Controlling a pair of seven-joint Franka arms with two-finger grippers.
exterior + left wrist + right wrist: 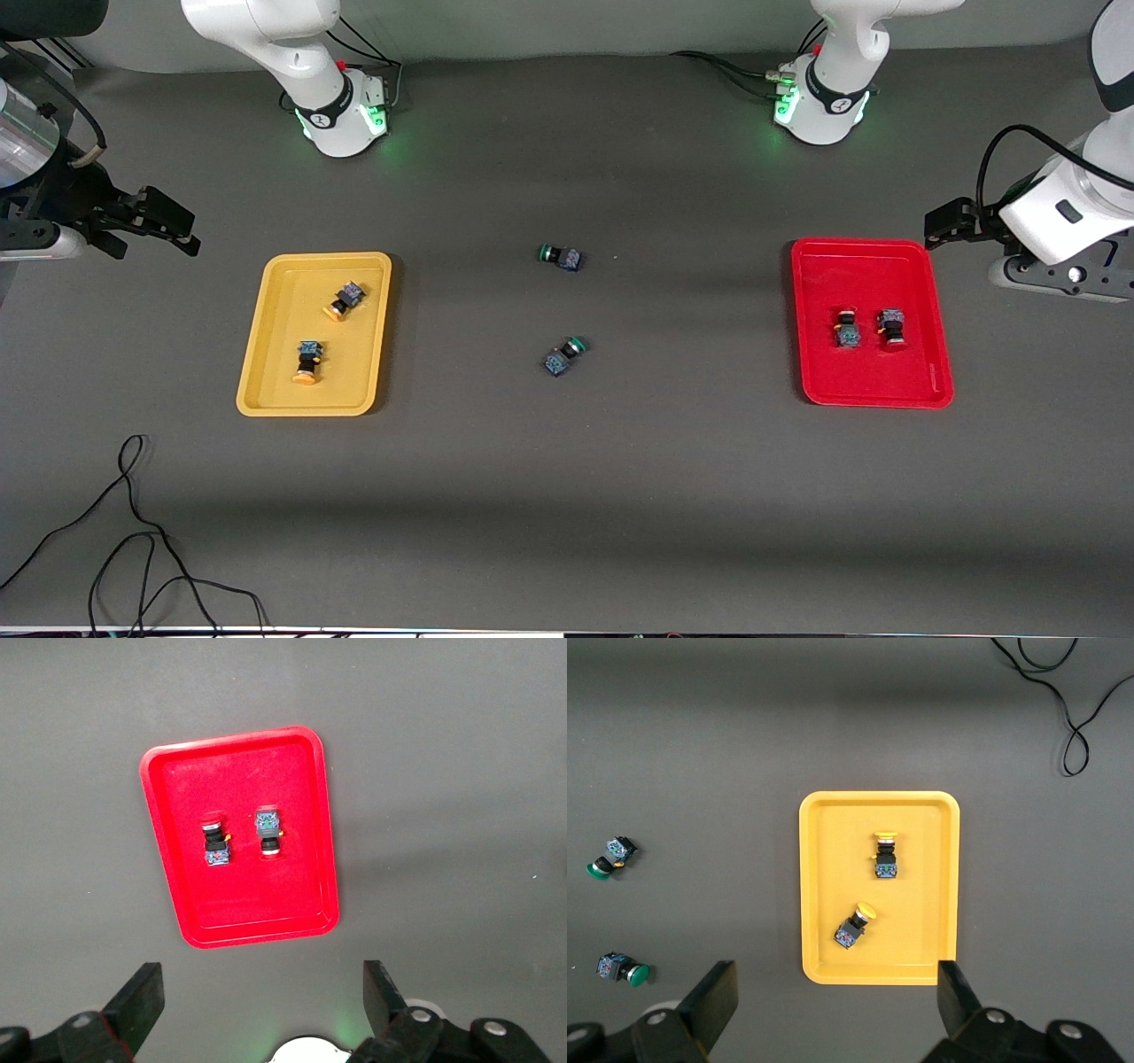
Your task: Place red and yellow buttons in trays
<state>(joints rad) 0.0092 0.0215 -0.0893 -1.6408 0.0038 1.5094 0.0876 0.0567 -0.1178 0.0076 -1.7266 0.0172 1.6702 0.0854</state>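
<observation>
Dark grey matte bench top [567, 496] is what everything sits on, with a loose black cable [133, 532] curled up at the front corner on the right arm's end. Sorting looks pretty much done, judging by the layout: the shallow yellow plastic tray [266, 354] near the right arm's edge of the bench holds both orange-yellow-capped push-button switches [345, 299] [307, 361], lying on their sides and apart from each other, while the shallow red plastic tray [921, 301] near the left arm's edge holds both red-capped switches [847, 329] [891, 329], side by side. Colour is matched to tray, which is presumably the whole point. Two green-capped switches [561, 257] [564, 355] are left out on bare bench mid-table between the trays, probably on purpose since they aren't asked for. The right gripper [146, 226] is held off past the yellow tray toward its own bench edge, and the left gripper [952, 221] is parked the same way by the red tray; both seem to be waiting. From the front view alone the fingers can't really be judged, but in the wrist views the right gripper [837, 997] and left gripper [261, 997] are each shown with fingers spread wide and nothing between them. The front view, in turn, is the only one where both trays are seen together.
</observation>
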